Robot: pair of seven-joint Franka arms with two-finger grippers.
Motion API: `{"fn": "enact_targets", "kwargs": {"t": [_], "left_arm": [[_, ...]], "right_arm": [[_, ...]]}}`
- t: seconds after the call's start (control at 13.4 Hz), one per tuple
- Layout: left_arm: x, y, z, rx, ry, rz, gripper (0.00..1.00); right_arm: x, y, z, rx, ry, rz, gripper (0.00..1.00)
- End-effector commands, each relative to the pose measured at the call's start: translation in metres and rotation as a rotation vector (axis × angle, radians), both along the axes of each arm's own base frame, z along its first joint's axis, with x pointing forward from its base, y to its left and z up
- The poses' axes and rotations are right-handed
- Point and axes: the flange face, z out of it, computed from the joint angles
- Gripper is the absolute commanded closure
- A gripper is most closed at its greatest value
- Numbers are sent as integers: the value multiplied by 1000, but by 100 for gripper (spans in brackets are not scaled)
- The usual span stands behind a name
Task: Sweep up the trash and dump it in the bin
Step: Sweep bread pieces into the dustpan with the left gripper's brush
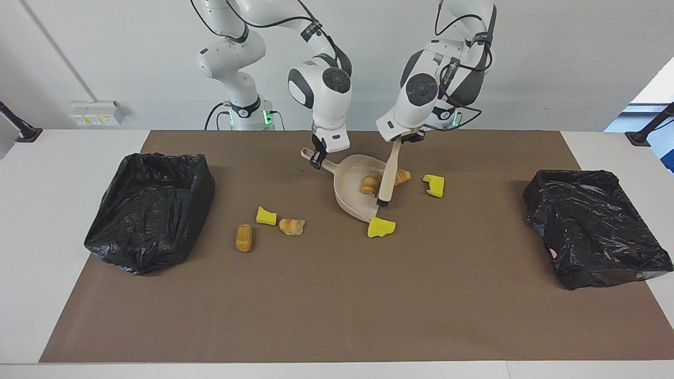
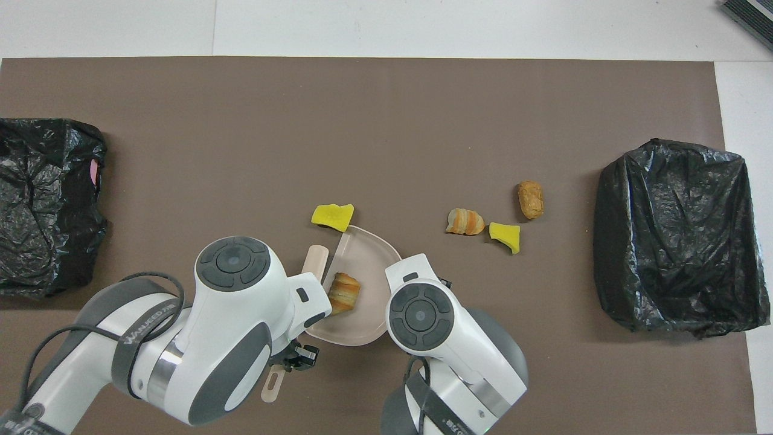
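Observation:
My right gripper (image 1: pixel 317 157) is shut on the handle of the beige dustpan (image 1: pixel 350 196), which rests on the mat. My left gripper (image 1: pixel 405 139) is shut on the brush (image 1: pixel 388 176), held steeply with its bristles at the pan's mouth. One striped croissant (image 1: pixel 370 183) lies in the pan (image 2: pixel 368 260). Another croissant (image 1: pixel 403 176) sits at the pan's rim beside the brush. A yellow foam chunk (image 1: pixel 380 227) lies at the pan's lip, and another (image 1: pixel 434 185) lies toward the left arm's end. A third chunk (image 1: pixel 266 216), a croissant (image 1: pixel 291 226) and a bread roll (image 1: pixel 244 238) lie toward the right arm's end.
Two bins lined with black bags stand on the brown mat, one (image 1: pixel 150 210) at the right arm's end and one (image 1: pixel 595 226) at the left arm's end. White table shows around the mat.

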Motion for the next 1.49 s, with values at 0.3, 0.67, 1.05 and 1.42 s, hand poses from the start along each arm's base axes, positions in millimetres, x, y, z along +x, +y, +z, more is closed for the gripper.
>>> {"fn": "enact_targets", "kwargs": {"t": [0.3,0.67,1.05,1.42], "left_arm": [[-31,58,3,229,-7,334,100],[-33,123,-23,278,-114,490,100],[-49,128,-43,283,-154,513,100],[-60,85,-58,172,-117,504,100]], "right_arm": [[-2,-3,1,9,-15,-34,100],[6,-9,-2,16,-7,151,100],[7,-9,-2,18,-10,143,100],[10,-17,-6,10,-3,94,100]]}}
